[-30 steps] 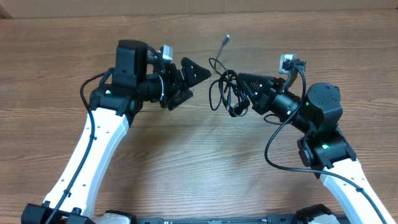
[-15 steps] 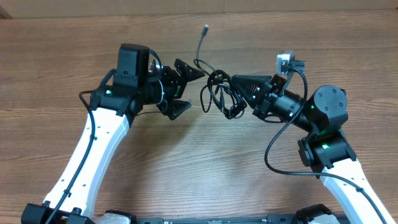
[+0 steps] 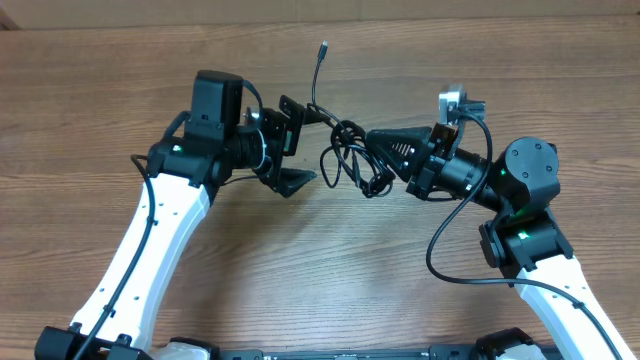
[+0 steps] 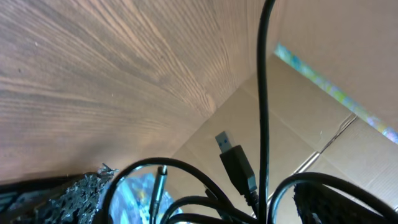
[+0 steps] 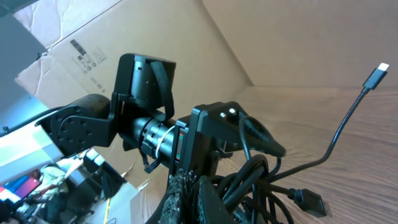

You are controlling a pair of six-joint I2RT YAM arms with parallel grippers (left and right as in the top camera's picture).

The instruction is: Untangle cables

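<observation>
The cables (image 3: pixel 350 160) are a tangled bunch of thin black cords held above the table between the two arms. My right gripper (image 3: pixel 385 150) is shut on the right side of the bunch; in the right wrist view its fingers (image 5: pixel 199 196) pinch several loops (image 5: pixel 261 177). One loose cord rises to a plug end (image 3: pixel 323 47), which also shows in the right wrist view (image 5: pixel 381 68). My left gripper (image 3: pixel 300 145) is open at the bunch's left edge. In the left wrist view, cords (image 4: pixel 261 93), a USB plug (image 4: pixel 236 163) and a jack (image 4: pixel 160 182) lie between its fingers (image 4: pixel 205 208).
The wooden table (image 3: pixel 320 270) lies under both arms. Brown cardboard (image 3: pixel 400 10) runs along the far edge. My left arm's gripper body (image 5: pixel 217 134) faces the right wrist camera closely.
My left gripper has turned and is open around the bunch's left edge. My right gripper has carried the bunch left towards it. The loose plug end has swung left.
</observation>
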